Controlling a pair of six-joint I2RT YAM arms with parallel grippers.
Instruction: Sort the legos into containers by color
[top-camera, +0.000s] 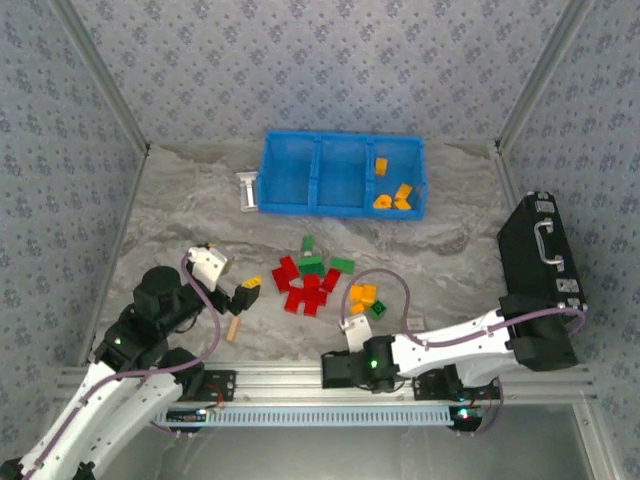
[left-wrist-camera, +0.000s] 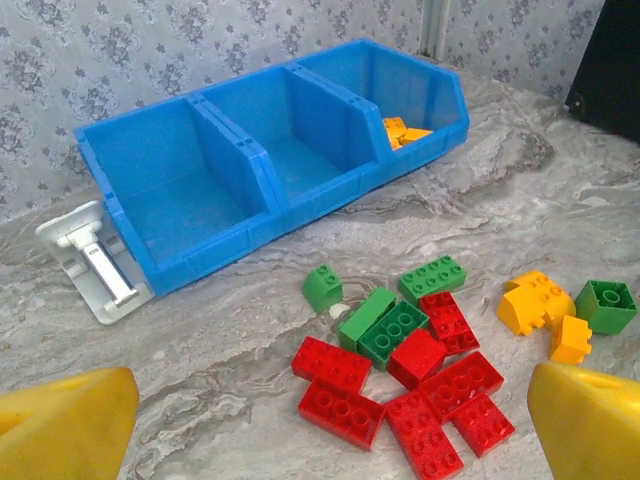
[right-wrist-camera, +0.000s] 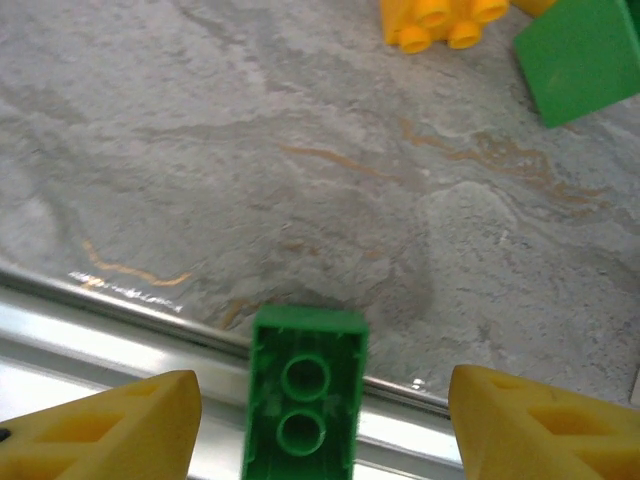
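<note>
Right pincer (right-wrist-camera: 325, 420) gapes wide, and a green brick (right-wrist-camera: 305, 395) sits between its fingers, touching neither, down at the near edge of the bench (right-wrist-camera: 300, 180) by the metal rail. Whether it rests on that rail, I cannot tell. Left pincer (top-camera: 246, 295) is spread even wider with nothing in it, near the red pile.

I read this as the green pick-up. The next move calls for closing squarely on that brick, then a carry to the blue bin (left-wrist-camera: 190, 262), into a compartment without yellow.

The count: three compartments, and yellow-orange bricks lie in the end one beside the black case (top-camera: 540, 270), three or four of them. Loose on the bench are seven red bricks (left-wrist-camera: 340, 412), five green bricks (left-wrist-camera: 393, 333) besides the one at my right pincer, and two or three yellow-orange bricks (left-wrist-camera: 535, 300).
</note>
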